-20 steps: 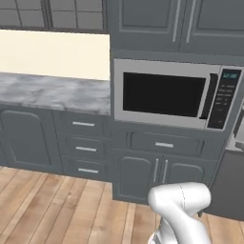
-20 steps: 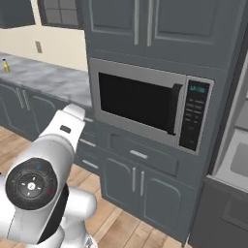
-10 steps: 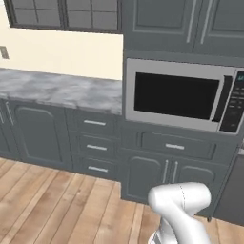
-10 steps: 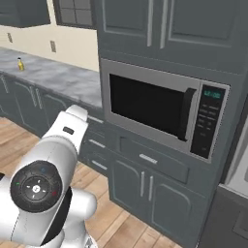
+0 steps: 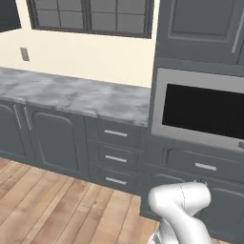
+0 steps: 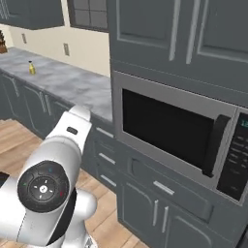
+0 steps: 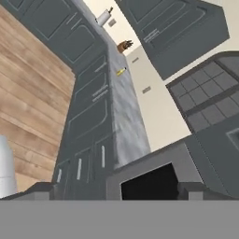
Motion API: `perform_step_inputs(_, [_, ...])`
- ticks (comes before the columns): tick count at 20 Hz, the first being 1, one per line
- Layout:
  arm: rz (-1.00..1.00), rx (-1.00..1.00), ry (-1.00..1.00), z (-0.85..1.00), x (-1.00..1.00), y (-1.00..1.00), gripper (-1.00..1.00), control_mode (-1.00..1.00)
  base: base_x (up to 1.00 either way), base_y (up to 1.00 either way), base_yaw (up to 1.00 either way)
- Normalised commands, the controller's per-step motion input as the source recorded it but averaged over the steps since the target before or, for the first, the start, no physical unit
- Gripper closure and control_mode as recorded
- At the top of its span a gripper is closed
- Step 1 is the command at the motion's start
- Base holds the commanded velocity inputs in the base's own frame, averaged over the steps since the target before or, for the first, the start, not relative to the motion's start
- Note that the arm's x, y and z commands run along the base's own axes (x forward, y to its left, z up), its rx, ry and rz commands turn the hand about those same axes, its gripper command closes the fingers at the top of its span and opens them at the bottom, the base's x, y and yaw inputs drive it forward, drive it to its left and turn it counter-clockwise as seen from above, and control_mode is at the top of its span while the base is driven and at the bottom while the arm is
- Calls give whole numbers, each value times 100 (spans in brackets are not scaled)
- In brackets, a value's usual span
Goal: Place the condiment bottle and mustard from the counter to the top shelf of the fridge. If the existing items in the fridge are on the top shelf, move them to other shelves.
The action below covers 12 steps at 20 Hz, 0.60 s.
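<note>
Where marbled grey counter meets built-in black-glass microwave, small yellow mustard stands far off; gripper fingers spread wide, holding nothing.

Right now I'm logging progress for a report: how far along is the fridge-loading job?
Nothing looks done. The mustard stands on the counter, far from the arm, which is in front of the microwave. In hand: nothing; the gripper is open and empty. Left: reach both bottles and shelve them, and check the top shelf for lemons.
</note>
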Motion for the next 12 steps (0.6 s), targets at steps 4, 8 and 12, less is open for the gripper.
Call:
perform_step_inputs(4, [0, 0, 0, 0, 0, 0, -100, 100, 67, 100, 15])
perform_step_inputs(8, [0, 0, 0, 0, 0, 0, -100, 100, 79, 100, 8])
perform_step_inputs(12, [0, 0, 0, 0, 0, 0, -100, 100, 100, 100, 0])
